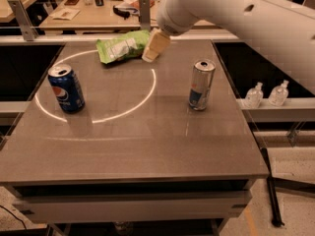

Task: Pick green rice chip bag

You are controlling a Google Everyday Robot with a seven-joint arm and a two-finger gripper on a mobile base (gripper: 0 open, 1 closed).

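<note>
Where the crumpled light-green foil rice chip bag (120,48) lies flat at the far side of your grey desk (147,151), you've got the tan gripper (155,45) at the bag's right end. It overlaps the bag's edge in view, and I can't tell if they're in contact. I also can't tell whether the gripper is spread or pressed together.

The white arm (236,14) extends up and right from the bag. A blue Pepsi can (66,88) stands upright, nearer the camera and left of the bag, well apart from it. A slim silver-and-blue can (202,85) stands upright, nearer and right of the bag, also well apart. A thin white ring (153,82) of light reflected on the desk has the bag on its far arc.
</note>
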